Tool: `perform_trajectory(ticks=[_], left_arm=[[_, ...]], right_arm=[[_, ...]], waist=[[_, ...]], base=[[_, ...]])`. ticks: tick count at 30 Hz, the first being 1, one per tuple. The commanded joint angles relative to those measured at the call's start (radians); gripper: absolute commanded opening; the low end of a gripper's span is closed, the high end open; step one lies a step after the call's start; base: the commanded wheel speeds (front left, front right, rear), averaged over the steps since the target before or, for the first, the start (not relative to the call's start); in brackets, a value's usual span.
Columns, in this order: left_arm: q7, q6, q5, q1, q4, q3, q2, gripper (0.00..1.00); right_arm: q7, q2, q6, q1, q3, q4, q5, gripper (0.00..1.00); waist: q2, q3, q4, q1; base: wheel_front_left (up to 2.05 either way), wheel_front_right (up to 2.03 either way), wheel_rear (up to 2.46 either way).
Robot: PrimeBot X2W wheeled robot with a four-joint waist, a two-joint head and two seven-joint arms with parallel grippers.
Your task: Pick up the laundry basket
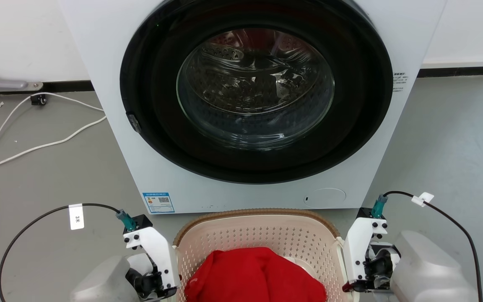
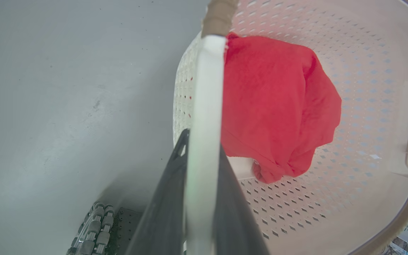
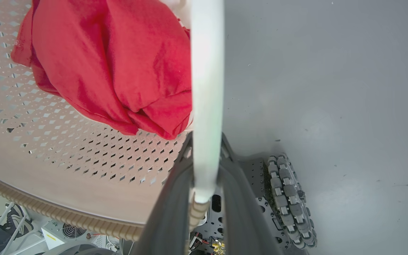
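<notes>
You've got both grippers — left and right — clamped on the perforated cream plastic laundry basket's white handles, over grey floor facing the white front-load washing machine.

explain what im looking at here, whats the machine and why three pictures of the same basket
These come from a wheeled robot with two arms. The head view looks down from its head camera: a washing machine on the grey floor, and in front of it the laundry basket holding a red cloth. The other two pictures come from cameras on each wrist, looking along the dark fingers. The left gripper is shut on the basket's white left handle; the right gripper is shut on the right handle. A white cable lies on the floor.
</notes>
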Motion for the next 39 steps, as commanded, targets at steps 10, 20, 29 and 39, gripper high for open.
perform_trajectory(ticks=[10,20,29,39], left_arm=[[0.0,-0.014,-0.02,-0.001,-0.011,-0.002,-0.031,0.0],[-0.005,-0.014,-0.026,0.0,-0.009,-0.006,-0.032,0.0],[-0.003,-0.014,-0.028,0.002,-0.007,-0.009,-0.033,0.0],[-0.006,-0.014,-0.034,0.003,-0.005,-0.012,-0.036,0.0]], right_arm=[[-0.001,0.033,0.012,0.014,-0.007,-0.012,0.006,0.0],[0.002,0.033,0.012,0.016,-0.013,-0.012,0.0,0.0],[0.001,0.033,0.012,0.018,-0.019,-0.011,-0.007,0.0],[-0.006,0.033,0.012,0.021,-0.023,-0.011,-0.007,0.0]], waist=[[0.0,0.0,0.001,-0.0001],[0.0,0.001,0.001,-0.0001],[0.0,0.0,0.0,-0.0001],[0.0,-0.003,0.002,-0.0001]], base=[[0.0,0.0,0.0],[0.0,0.0,0.0],[0.0,0.0,0.0],[0.0,0.0,0.0]])
